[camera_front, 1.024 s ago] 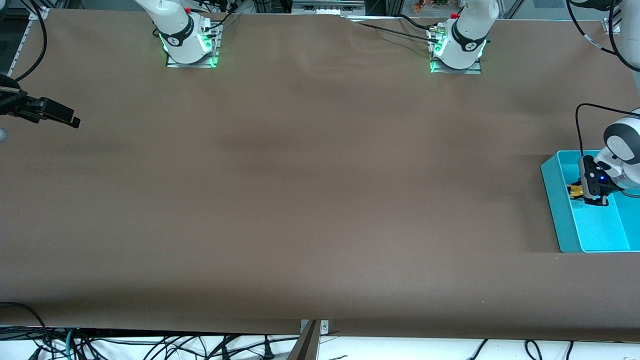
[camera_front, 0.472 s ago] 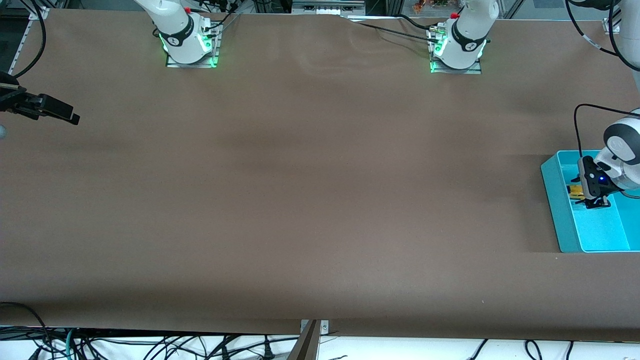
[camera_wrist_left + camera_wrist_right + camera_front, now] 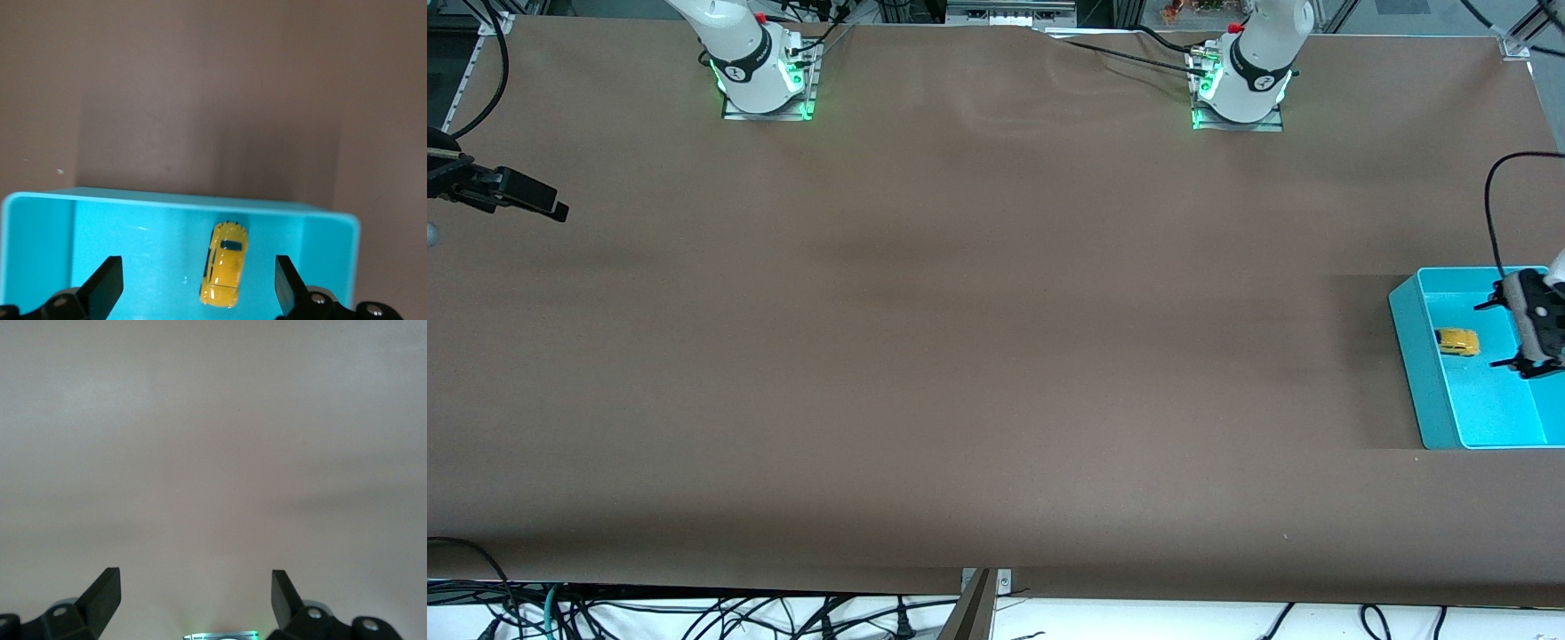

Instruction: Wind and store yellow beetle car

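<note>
The yellow beetle car [image 3: 1456, 342] lies on the floor of the teal bin [image 3: 1414, 356] at the left arm's end of the table. My left gripper [image 3: 1491, 335] is open and empty, up over the bin beside the car. In the left wrist view the car [image 3: 225, 273] lies free between the spread fingers of my left gripper [image 3: 197, 272], inside the bin [image 3: 180, 199]. My right gripper [image 3: 554, 208] is open and empty over the right arm's end of the table and waits; the right wrist view shows it [image 3: 193, 583] over bare brown table, with a bit of a green-lit metal plate at the picture's bottom edge.
The brown table surface [image 3: 978, 338] stretches between the two grippers. Both arm bases [image 3: 765, 80] [image 3: 1238, 89] stand along the table's edge farthest from the front camera. Cables hang below the nearest edge.
My left gripper has opened, let go of the yellow car and lifted away toward the table's end. The car now lies free in the bin. The right gripper has barely moved.
</note>
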`<state>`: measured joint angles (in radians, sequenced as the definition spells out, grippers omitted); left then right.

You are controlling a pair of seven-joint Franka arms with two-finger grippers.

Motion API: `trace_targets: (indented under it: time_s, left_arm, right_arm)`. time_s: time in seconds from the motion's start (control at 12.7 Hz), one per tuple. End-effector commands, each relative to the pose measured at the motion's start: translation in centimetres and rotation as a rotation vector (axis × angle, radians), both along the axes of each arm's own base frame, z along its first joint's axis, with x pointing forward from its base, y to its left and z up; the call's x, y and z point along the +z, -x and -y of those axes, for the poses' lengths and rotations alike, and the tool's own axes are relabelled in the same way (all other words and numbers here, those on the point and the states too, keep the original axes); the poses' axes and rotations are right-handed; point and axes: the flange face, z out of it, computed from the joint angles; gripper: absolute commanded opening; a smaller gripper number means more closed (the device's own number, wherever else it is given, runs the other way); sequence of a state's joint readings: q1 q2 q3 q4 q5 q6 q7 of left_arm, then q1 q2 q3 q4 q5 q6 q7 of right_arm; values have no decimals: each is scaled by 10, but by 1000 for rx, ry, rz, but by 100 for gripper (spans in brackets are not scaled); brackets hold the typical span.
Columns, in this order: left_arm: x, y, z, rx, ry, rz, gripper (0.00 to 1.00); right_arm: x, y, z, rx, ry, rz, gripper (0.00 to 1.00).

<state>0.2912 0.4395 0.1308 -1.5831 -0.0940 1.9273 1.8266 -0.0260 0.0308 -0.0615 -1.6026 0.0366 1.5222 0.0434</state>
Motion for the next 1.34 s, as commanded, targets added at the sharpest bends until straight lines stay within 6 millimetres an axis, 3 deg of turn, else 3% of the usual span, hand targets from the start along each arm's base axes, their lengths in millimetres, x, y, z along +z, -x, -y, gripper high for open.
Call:
trace_targets:
  time_s: [0.0,0.24,0.63,0.87,1.02,1.26]
  left_arm:
    - [65,-6,42,233,7,-26,100]
    - [127,3,102,552,-22,-39,100]
    - [178,22,202,1069,-82,-127,100]
    - [196,38,218,1284,-99,-166,100]
    - [199,47,220,1300,-100,-207,100]
    - [198,57,241,1477,-113,-277,100]
  right_arm:
    - [8,5,0,0,5,2,100]
    - [9,5,0,0,6,3,100]
    - [9,5,0,0,6,3,100]
    - [9,5,0,0,5,2,100]
    - [9,5,0,0,4,2,100]
    - [9,5,0,0,4,2,100]
